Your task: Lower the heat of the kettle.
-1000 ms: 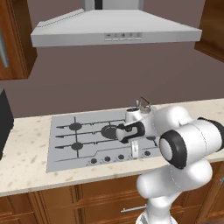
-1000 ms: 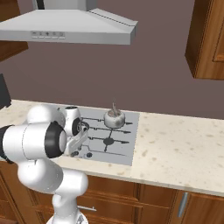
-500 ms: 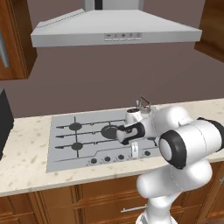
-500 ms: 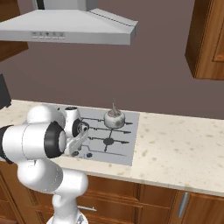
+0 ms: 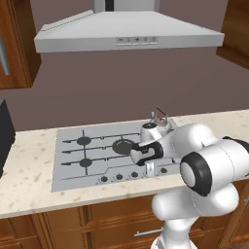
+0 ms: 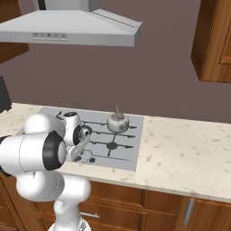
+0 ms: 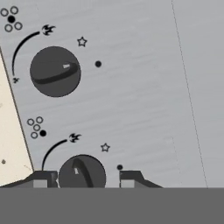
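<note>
Left base view: a speckled counter (image 5: pixel 29 185) carries the cooktop (image 5: pixel 73 168); the kettle (image 5: pixel 154 128) sits on its rear right burner. Right base view: gripper (image 6: pixel 77 154) at front knob row. Hand view: open fingers (image 7: pixel 43 178) straddle a knob (image 7: pixel 82 173) without gripping, its ridge running roughly along the viewing axis.

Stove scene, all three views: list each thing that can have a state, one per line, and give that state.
kettle: upright on the rear right burner, handle up.
tool: open, one fingertip on either side of a knob.
near knob: between the fingertips, contact not clear.
far knob: free, untouched.
stove: no flame visible.
range hood: mounted above the stove.
</note>
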{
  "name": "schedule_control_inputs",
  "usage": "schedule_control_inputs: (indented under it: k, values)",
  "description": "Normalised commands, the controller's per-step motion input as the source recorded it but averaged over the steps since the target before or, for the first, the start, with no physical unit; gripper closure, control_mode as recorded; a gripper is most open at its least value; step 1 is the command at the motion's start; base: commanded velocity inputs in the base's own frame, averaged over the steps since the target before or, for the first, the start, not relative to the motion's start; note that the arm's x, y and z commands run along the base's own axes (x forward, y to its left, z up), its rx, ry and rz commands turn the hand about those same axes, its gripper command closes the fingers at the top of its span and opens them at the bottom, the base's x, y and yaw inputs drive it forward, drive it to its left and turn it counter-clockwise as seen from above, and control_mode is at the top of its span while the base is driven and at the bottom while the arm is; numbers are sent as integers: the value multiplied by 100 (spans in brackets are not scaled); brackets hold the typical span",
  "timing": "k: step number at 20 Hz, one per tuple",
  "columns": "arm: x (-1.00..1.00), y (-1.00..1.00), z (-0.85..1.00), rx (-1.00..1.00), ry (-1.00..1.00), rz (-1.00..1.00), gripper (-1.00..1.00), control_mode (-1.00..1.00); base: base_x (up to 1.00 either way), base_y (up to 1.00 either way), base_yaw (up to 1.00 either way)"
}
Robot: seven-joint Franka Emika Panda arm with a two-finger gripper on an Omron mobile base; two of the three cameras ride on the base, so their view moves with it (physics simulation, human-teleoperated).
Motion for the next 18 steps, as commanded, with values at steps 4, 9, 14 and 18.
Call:
schedule_control_inputs:
  k: [4,9,14,18]
  values:
    - [-5,12,-30,0,-1,0,100,-100,0,0,0]
    - [0,11,-26,0,2,0,100,-100,0,0,0]
    - [-21,0,-32,0,-1,0,100,-100,0,0,0]
    - [-38,0,-38,0,-6,0,100,-100,0,0,0]
